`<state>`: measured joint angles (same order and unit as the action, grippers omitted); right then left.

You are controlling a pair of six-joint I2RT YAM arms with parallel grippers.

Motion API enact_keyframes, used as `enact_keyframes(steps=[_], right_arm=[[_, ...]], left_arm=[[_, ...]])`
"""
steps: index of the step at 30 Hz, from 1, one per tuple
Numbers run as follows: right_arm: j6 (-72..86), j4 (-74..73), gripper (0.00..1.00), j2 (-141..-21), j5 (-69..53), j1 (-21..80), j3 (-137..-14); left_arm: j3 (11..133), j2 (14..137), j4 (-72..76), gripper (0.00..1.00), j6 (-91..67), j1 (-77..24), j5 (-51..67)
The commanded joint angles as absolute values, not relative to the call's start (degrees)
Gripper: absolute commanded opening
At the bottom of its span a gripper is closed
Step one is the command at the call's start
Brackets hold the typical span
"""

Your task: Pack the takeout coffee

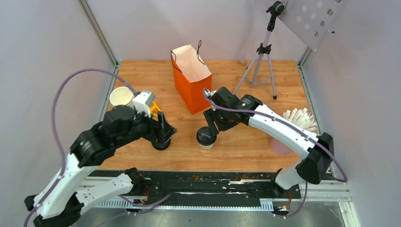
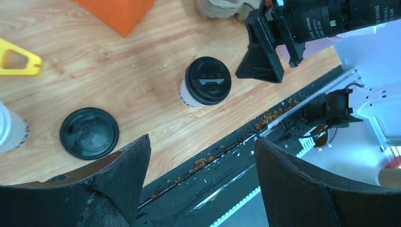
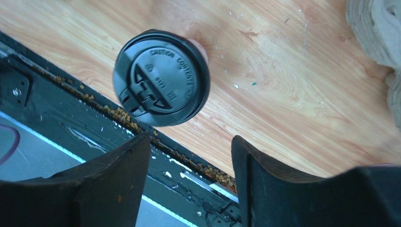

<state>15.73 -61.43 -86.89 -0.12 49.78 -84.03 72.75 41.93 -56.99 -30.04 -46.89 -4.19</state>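
One takeout coffee (image 1: 206, 137), a small white cup with a black lid, stands near the table's front edge. It also shows in the left wrist view (image 2: 207, 82) and the right wrist view (image 3: 161, 78). The orange paper bag (image 1: 191, 80) stands open behind it. My right gripper (image 1: 215, 126) hovers open just above and behind the cup; in its own view (image 3: 190, 139) the cup lies beyond the fingertips, not between them. My left gripper (image 1: 165, 135) is open and empty (image 2: 202, 142), to the left of the cup.
A loose black lid (image 2: 89, 133) lies below the left gripper. A stack of lidless white cups (image 1: 122, 97) and a yellow object (image 2: 16, 59) stand at the left. A tripod (image 1: 262, 61) stands at the back right, white sticks (image 1: 300, 118) at the right. A black rail (image 1: 198, 182) runs along the front edge.
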Motion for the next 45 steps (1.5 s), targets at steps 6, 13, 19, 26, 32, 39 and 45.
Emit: enact_keyframes(steps=[6, 13, 19, 26, 32, 39, 45], right_arm=[[19.93, -42.53, 0.48, -79.22, -5.63, 44.68, -72.20], [18.24, -38.80, 0.40, -78.83, -10.20, 42.99, -70.02], [17.99, -36.80, 0.38, -78.86, -10.55, 43.01, -67.56], [17.62, -36.35, 0.36, -80.29, -10.59, 42.97, -66.91], [17.95, -36.72, 0.34, -80.72, -11.51, 42.93, -67.07], [17.69, -37.46, 0.34, -81.29, -10.31, 42.94, -66.61], [17.88, -37.07, 0.33, -82.47, -11.42, 42.94, -66.36]], left_arm=[[66.57, 54.07, -41.01, 0.78, -31.62, -47.11, 3.55], [57.92, 57.65, -29.58, 0.70, -36.32, -47.11, 0.62], [55.81, 62.70, -26.81, 0.69, -37.26, -46.46, 1.90], [46.58, 63.71, -16.12, 0.61, -42.50, -45.67, 4.66], [44.43, 63.98, -12.14, 0.58, -43.02, -45.07, 5.73], [43.98, 65.51, -11.52, 0.54, -42.25, -44.84, 6.64], [43.88, 66.15, -12.83, 0.52, -40.95, -44.82, 6.79]])
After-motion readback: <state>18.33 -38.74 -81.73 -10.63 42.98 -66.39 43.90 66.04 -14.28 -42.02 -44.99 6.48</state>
